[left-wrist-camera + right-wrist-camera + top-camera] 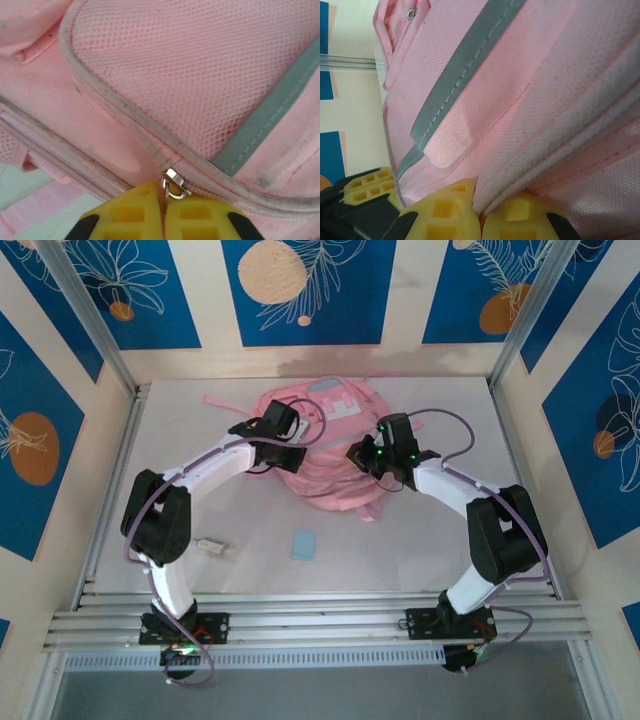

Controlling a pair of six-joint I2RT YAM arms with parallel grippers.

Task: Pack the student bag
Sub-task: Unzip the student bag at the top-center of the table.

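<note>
The student bag (330, 478), a large pink backpack with grey-blue trim, lies at the back middle of the table. My left gripper (292, 456) is at its left side. In the left wrist view the left gripper (163, 191) is shut on the pull of a silver zipper slider (176, 183), below a mesh pocket (200, 75). My right gripper (364, 456) is at the bag's right side. In the right wrist view the right gripper (480, 199) is shut on a piped fold of the bag's fabric (530, 165).
A small light-blue flat item (303, 544) and a small metallic item (212, 548) lie on the table in front of the bag. A pink strap (225, 402) trails to the back left. Aluminium rails (320, 620) run along the near edge.
</note>
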